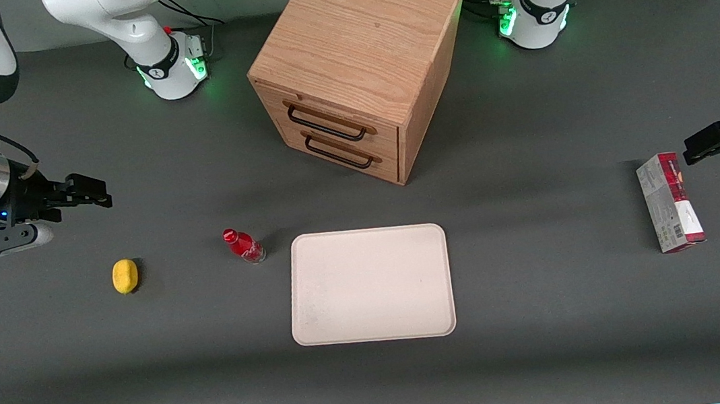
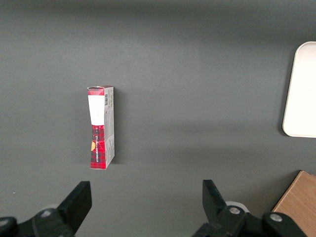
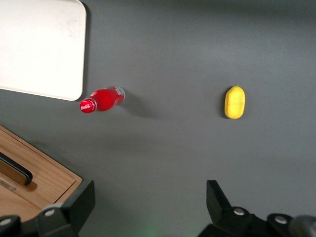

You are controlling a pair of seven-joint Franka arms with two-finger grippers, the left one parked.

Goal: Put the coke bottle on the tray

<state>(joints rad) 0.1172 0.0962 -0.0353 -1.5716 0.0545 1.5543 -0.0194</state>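
Observation:
The coke bottle (image 1: 243,245), small and red with a red cap, stands on the dark table beside the short edge of the cream tray (image 1: 371,285), on the working arm's side of it. The bottle (image 3: 102,99) and a corner of the tray (image 3: 42,47) also show in the right wrist view. My gripper (image 1: 94,192) is open and empty, raised above the table toward the working arm's end, well apart from the bottle and farther from the front camera than it. Its fingers (image 3: 81,200) are spread wide with only table between them.
A yellow lemon-like object (image 1: 125,276) lies beside the bottle, toward the working arm's end. A wooden drawer box (image 1: 355,67) stands farther from the front camera than the tray. A red-and-grey carton (image 1: 669,202) lies toward the parked arm's end.

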